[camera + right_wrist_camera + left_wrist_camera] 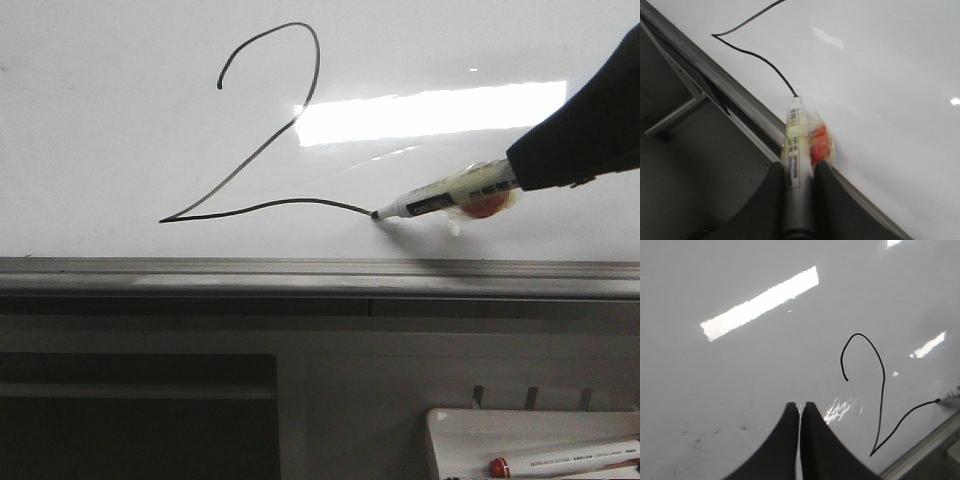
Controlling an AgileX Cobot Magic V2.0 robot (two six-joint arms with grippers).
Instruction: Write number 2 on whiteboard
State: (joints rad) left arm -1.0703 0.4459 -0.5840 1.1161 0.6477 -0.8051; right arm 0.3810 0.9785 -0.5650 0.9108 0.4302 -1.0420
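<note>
Down in the corner nearest the camera there's a tray [470, 425] with a red-capped marker [565, 460]. Right claw [799, 172] grips a taped-up pen [440, 200], tip touching the whiteboard [120, 150] right at the end of the 2 [262, 140]'s base stroke, just above the rail [300, 275]. Left claw [800, 415] is pinched together, holding nothing, facing the board.

A classroom or office corner (maybe a lab): wall-mounted whiteboard [120, 130], grey rail [300, 272], marker tray [470, 430].
</note>
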